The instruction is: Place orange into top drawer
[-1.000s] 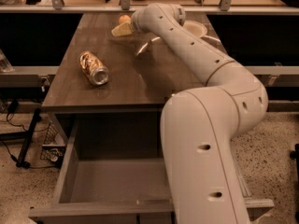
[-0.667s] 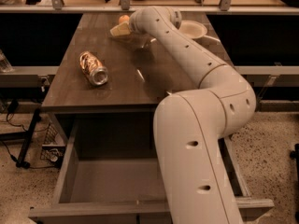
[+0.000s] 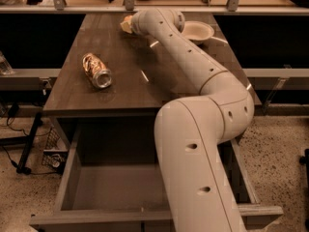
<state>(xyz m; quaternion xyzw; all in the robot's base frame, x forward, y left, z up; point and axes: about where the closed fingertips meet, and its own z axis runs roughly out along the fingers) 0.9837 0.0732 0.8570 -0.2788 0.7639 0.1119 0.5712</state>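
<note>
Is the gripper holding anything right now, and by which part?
Cannot be told: the gripper is at the table's far end, mostly hidden behind the wrist; its yellowish finger shows, but no grasp is visible.

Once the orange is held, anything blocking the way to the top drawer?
Nothing visible. The top drawer stands open; the can lies left of the route. The end effector is at the far edge of the table.

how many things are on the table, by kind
crushed can: 1
white bowl: 1
orange: 1
total: 3
The gripper is mostly hidden behind the far end of the arm, beside the orange.
</note>
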